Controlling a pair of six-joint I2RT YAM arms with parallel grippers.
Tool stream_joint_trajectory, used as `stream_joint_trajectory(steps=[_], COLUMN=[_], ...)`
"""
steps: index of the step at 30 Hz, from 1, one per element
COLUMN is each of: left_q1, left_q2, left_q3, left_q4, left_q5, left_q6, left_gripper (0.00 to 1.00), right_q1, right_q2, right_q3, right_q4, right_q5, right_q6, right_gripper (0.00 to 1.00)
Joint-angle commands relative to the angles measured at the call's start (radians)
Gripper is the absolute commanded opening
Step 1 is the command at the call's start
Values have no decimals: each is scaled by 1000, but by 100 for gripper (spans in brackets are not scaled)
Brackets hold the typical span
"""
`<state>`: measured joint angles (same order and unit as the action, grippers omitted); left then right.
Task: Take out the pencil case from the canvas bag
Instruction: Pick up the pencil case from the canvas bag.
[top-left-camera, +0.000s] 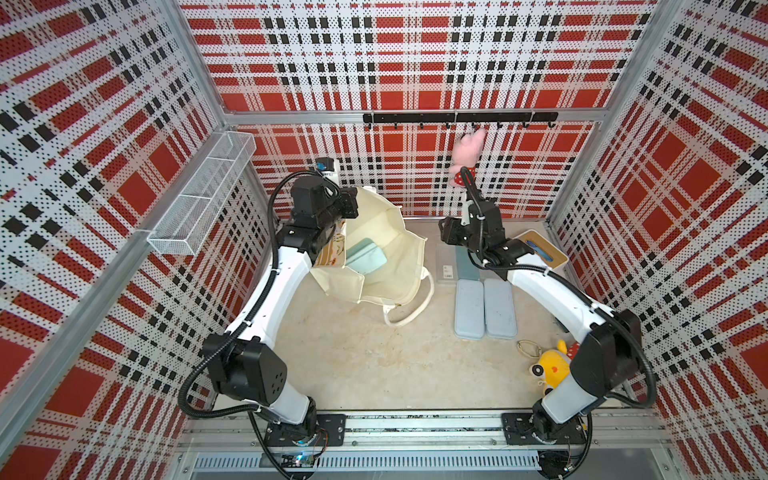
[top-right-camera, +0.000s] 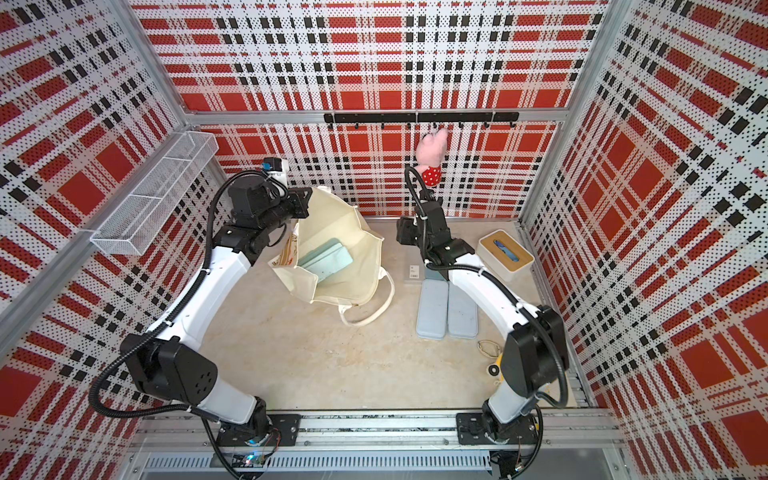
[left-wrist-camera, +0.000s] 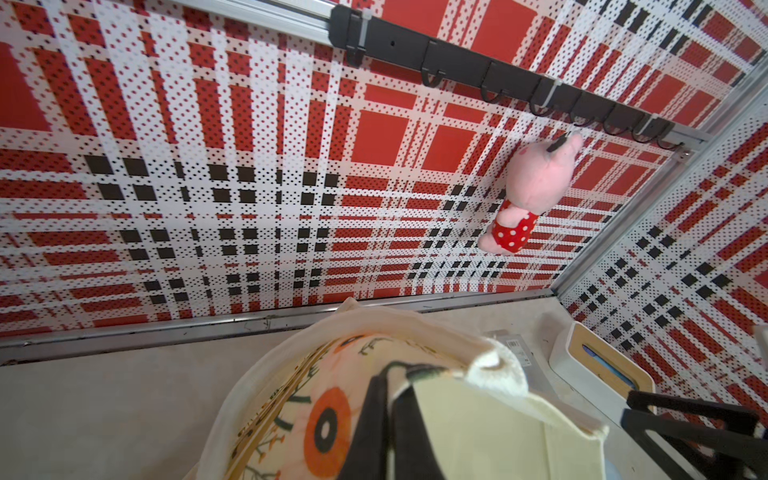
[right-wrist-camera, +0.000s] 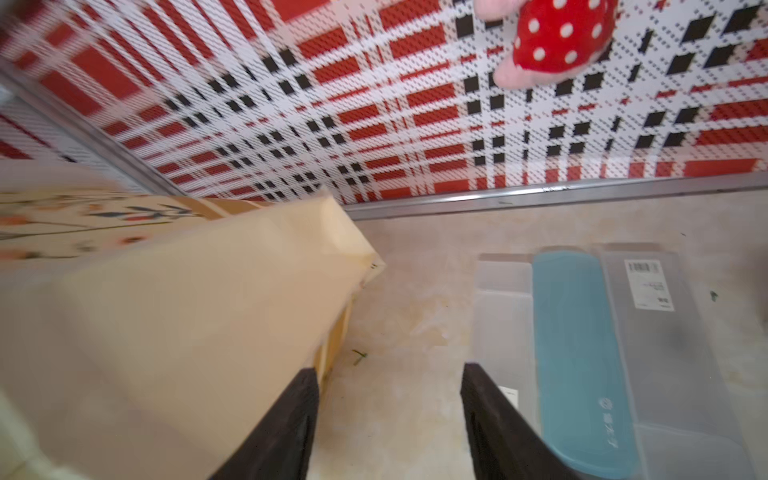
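Plaid-walled cell, beige table (top-left-camera: 353, 365). Canvas bag (top-left-camera: 386, 232) standing at back-left, mouth gaping; teal pencil case (top-left-camera: 368, 258) down inside, partly hidden by bag's inner fold. Left gripper (left-wrist-camera: 390, 384) clamped tight on bag's rim. Right gripper (right-wrist-camera: 390, 372) half-spread, empty, just beside bag; right wrist view blurred, fingertips hidden in both top views

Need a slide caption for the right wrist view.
Open, empty right gripper beside the canvas bag; teal pencil case lying nearby.

Bright, even light; rt wrist pic blurred, edges warped.
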<state>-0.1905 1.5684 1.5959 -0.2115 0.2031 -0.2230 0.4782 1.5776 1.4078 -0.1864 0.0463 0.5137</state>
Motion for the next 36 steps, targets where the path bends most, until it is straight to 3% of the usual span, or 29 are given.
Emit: stream_joint_trajectory(steps=[1, 8, 16, 25, 29, 36], left_q1=[-6, -18, -26, -39, -49, -93], left_q2=[-2, 36, 62, 20, -16, -91], left_q3=[66, 96, 131, 97, 63, -4], left_q4=[178, 213, 216, 231, 251, 278], left_q5=[53, 139, 182, 191, 181, 136], left_q6=[31, 61, 99, 99, 86, 80], left_gripper=[0, 0, 0, 0, 0, 0], right_q1=[31, 236, 363, 372, 359, 310], right_q2=[-110, -203, -16, 286, 430, 559], right_q3=[-106, -162, -84, 103, 228, 359], right_q4=[215, 246, 161, 17, -39, -55], right_q5=[-121, -20, 14, 175, 165, 89], right_q6=[32, -44, -133, -45, 12, 257], right_gripper=[57, 51, 40, 40, 43, 61])
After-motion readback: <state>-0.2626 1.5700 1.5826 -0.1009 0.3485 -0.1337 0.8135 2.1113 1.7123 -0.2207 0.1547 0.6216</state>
